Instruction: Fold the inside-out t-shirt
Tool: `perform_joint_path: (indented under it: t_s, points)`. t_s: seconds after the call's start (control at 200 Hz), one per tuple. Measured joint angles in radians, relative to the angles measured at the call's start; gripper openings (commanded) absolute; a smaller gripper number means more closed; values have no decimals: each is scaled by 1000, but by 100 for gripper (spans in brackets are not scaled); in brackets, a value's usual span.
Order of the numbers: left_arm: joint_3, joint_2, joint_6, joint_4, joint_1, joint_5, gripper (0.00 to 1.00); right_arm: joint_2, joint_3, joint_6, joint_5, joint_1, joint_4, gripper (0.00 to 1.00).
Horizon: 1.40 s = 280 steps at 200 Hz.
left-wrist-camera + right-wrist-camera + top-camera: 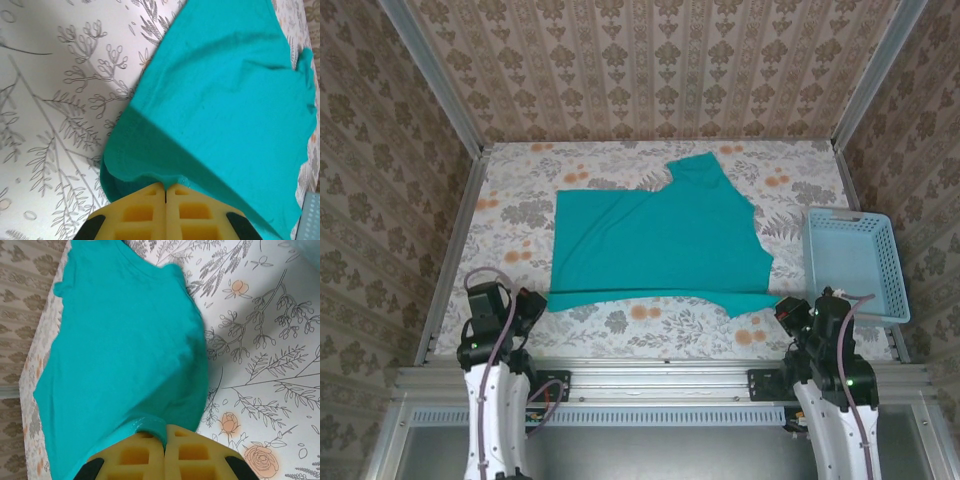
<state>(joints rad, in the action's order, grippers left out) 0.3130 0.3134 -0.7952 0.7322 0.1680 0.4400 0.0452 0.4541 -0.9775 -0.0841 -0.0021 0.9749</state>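
The teal-green t-shirt [655, 240] lies spread over the middle of the floral table, one sleeve pointing to the back. My left gripper [533, 306] is shut on the shirt's near left corner; in the left wrist view the yellow fingers [145, 212] pinch the fabric edge [175, 181] and the cloth [225, 100] stretches away from them. My right gripper [786, 309] is shut on the near right corner, where a stitched hem [150, 424] folds between its yellow fingers [200, 455] and the shirt [115, 340] runs off to the upper left.
A light-blue slotted plastic basket [853, 262] stands at the table's right edge, just beyond my right arm. Metal rails [450, 250] and patterned walls close in the table on the left, right and back. Bare tablecloth [640, 325] lies along the near edge.
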Motion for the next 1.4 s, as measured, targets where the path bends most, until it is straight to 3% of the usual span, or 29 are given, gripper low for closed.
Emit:
perform_joint_path:
  t_s: [0.235, 0.425, 0.66, 0.86, 1.4]
  points:
    - [0, -125, -33, 124, 3, -19, 0, -26, 57, -14, 30, 0, 77, 0]
    - [2, -122, -34, 155, 3, -22, 0, -9, 57, 6, 25, 0, 73, 0]
    - [35, 171, -6, 14, -31, -37, 0, 306, 78, 123, 23, 0, 32, 0]
    - [64, 373, -6, -121, -165, -110, 0, 426, 111, 184, 30, 0, -77, 0]
    - [117, 541, -6, -276, -255, -240, 0, 585, 114, 246, 66, 32, -206, 0]
